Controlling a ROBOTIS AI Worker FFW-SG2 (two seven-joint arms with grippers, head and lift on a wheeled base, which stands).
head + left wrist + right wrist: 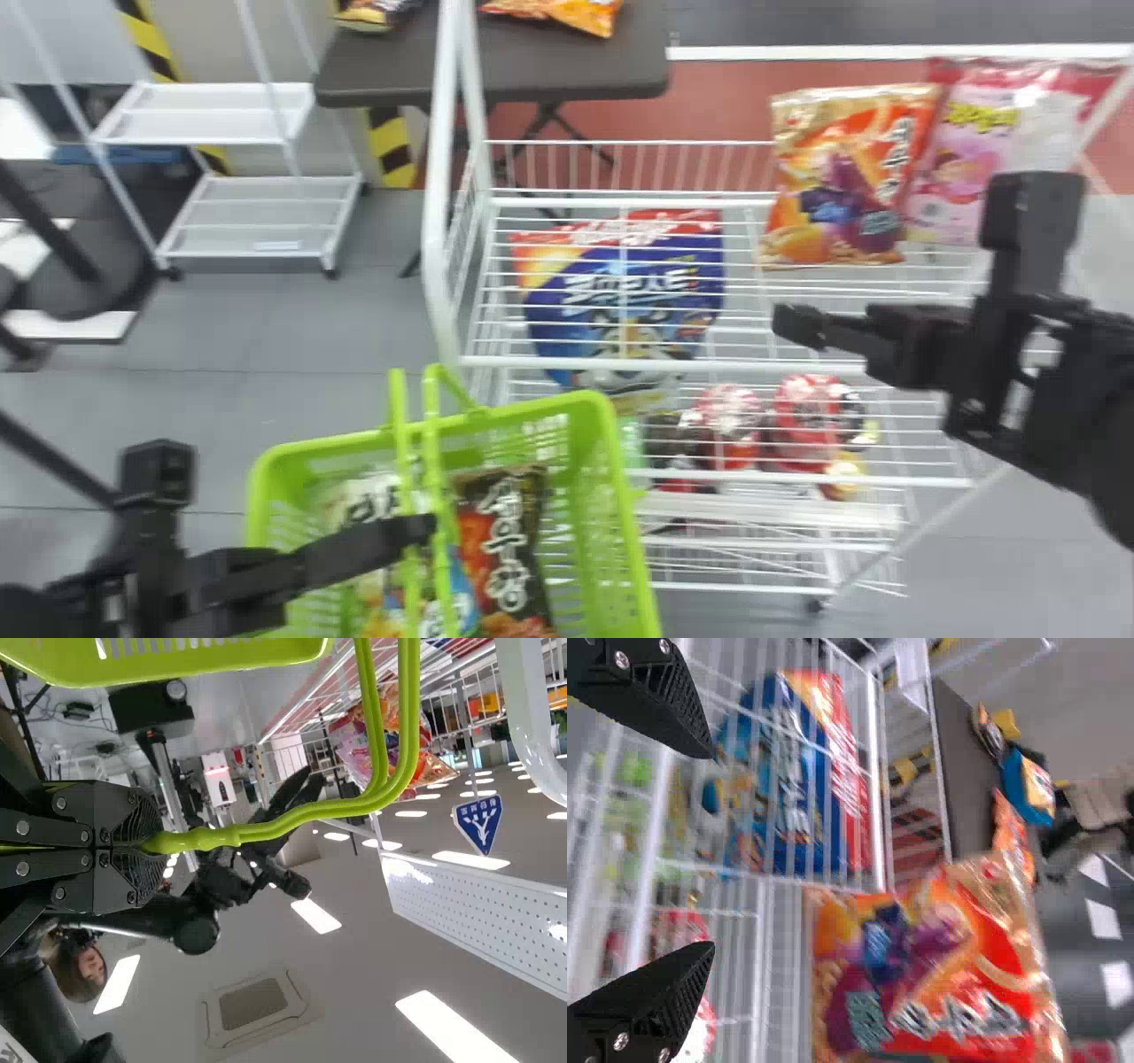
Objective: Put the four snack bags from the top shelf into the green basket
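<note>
Head view: orange bag (837, 182) at the top shelf's far right, pink bag (952, 182) just beside it; dark bag (505, 545) in the green basket (611, 443), near left. Left wrist view: left gripper (159, 843) clamped on the basket handles (292, 818); I'd hold that steady. Right wrist view: right gripper (713, 850) jaws wide, nothing between; pinch one loose edge, spare the pink one. Then clear the front rail (664, 363); handles could snag the drop.

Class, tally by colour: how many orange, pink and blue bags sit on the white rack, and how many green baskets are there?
Orange bag: 1
Pink bag: 1
Blue bag: 1
Green basket: 1
Total: 4
</note>
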